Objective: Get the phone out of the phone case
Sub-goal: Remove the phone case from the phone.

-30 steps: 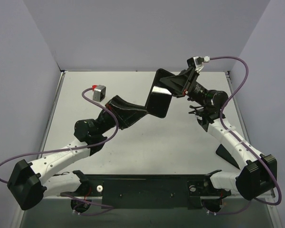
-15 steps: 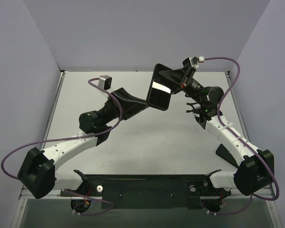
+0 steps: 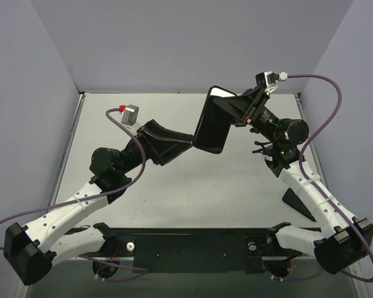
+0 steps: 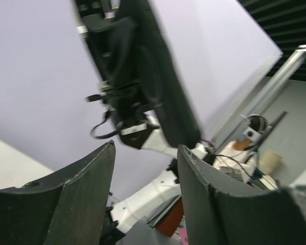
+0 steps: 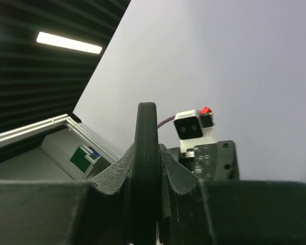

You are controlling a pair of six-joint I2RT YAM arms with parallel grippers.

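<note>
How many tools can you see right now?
2. The left tool, open, is beside the cased phone's lower corner; the right tool clamps the phone's opposite edge.

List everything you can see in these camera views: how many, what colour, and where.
phone in its case: one, black, held in the air above the table between the two hands
wedge-shaped piece: one, black, on the table beside the right arm
table: one, pale grey, under both arms
mounting bar: one, black, along the table's near edge
cables: two, purple, one looping along each arm
left hand: one, black, fingers apart, at the phone's lower edge
right hand: one, black, clamped on the phone's edge
</note>
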